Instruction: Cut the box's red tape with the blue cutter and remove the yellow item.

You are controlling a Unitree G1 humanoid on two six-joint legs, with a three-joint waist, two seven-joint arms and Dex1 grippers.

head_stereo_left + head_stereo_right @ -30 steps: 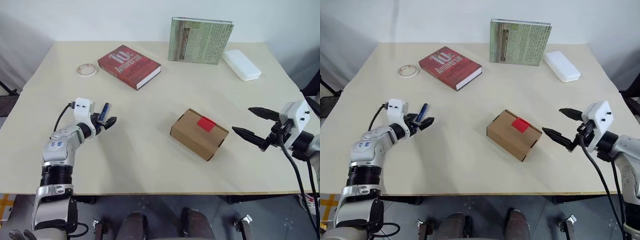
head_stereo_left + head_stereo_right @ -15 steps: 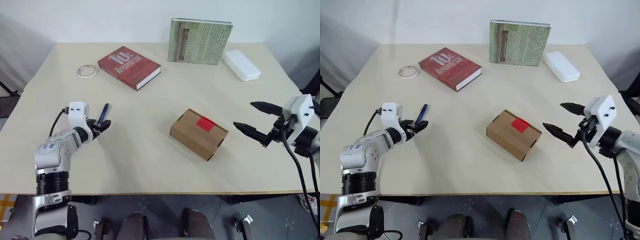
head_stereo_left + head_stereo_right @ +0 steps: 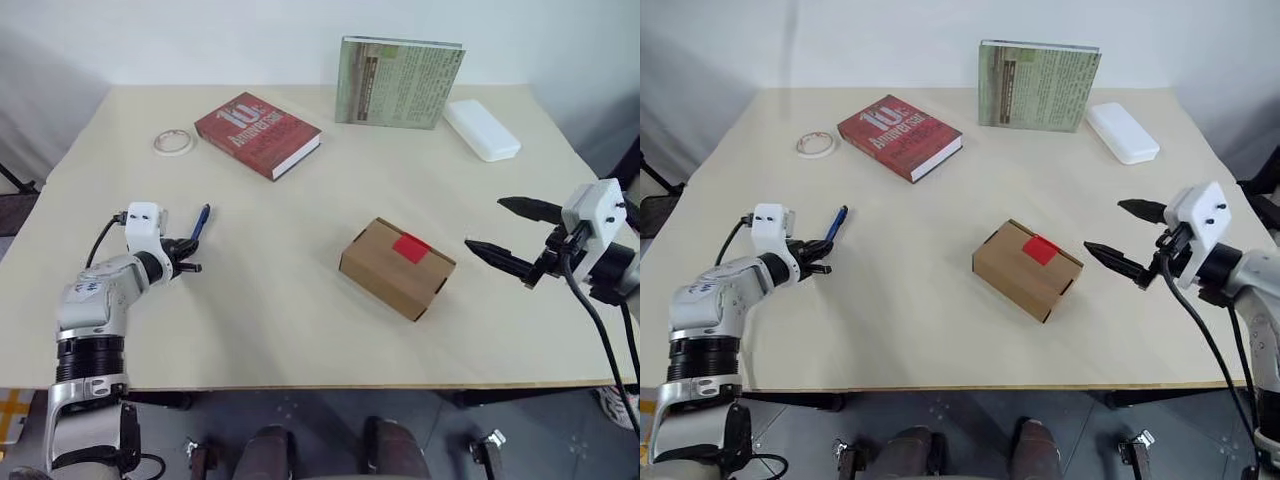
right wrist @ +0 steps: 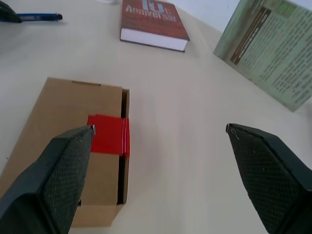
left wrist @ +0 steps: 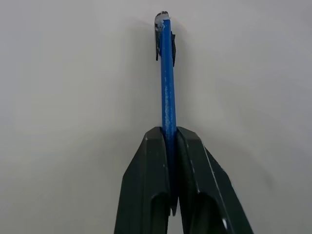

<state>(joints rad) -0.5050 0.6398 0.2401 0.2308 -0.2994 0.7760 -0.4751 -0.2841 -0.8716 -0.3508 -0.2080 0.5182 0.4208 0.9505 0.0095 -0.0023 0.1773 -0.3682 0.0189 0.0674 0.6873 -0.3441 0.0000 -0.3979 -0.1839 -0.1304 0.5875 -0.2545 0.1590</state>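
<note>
The brown box (image 3: 397, 267) lies closed at the table's middle right, with the red tape (image 3: 411, 247) across its flap seam. At the left lies the slim blue cutter (image 3: 201, 220), pointing away from me. My left gripper (image 5: 168, 130) is shut on the cutter's near end, and the rest of the cutter (image 5: 167, 78) sticks out past the fingertips, low over the table. My right gripper (image 3: 484, 224) hovers open just to the right of the box, with the tape (image 4: 108, 134) showing beyond its wide-spread fingers. The yellow item is hidden.
A red hardcover book (image 3: 258, 132) and a white tape roll (image 3: 173, 142) lie at the back left. A green book (image 3: 400, 82) stands upright at the back, with a flat white case (image 3: 482, 129) to its right. Bare table separates cutter and box.
My left gripper has closed from wide open onto the cutter's near end while the hand drew slightly left and back. The right gripper stays open beside the box.
</note>
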